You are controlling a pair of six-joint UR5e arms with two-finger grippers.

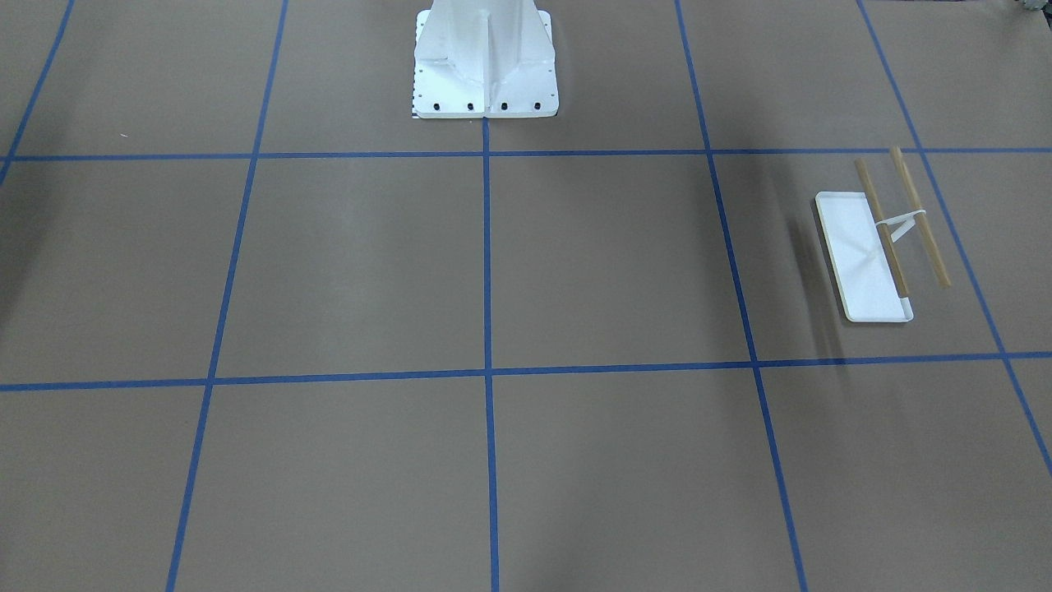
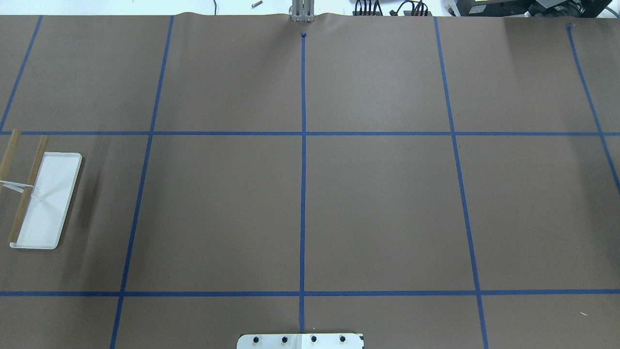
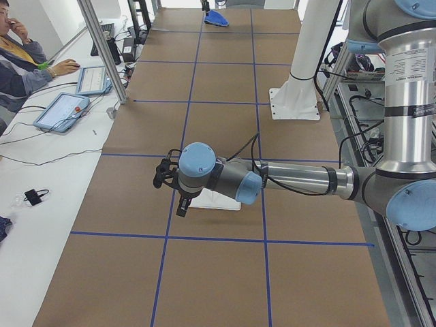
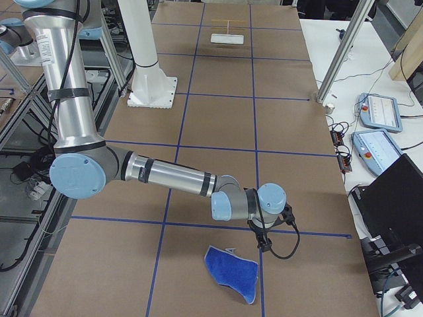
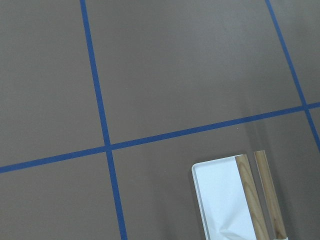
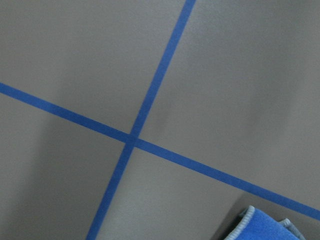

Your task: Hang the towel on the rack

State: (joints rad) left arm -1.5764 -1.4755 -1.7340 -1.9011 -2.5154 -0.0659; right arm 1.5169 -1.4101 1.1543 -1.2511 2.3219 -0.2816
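The bright-blue towel [image 4: 231, 272] lies crumpled on the brown table at the robot's right end. It is also tiny in the exterior left view [image 3: 216, 18], and a corner shows in the right wrist view [image 6: 265, 225]. The rack [image 1: 863, 255], with a white tray base and two wood rods, stands at the left end [image 2: 48, 198] [image 5: 225, 200] [image 4: 227, 36]. My left gripper [image 3: 182, 206] hangs over the rack and hides part of it. My right gripper [image 4: 264, 243] hovers just above and beside the towel. Both grippers are open.
The white bolted pedestal [image 1: 485, 66] stands mid-table on the robot's side [image 2: 300, 341]. Blue tape lines grid the table. A seated operator [image 3: 20, 61], tablets [image 3: 65, 109] and cables are on the side bench. Metal frame posts [image 4: 340, 46] rise at the far edge.
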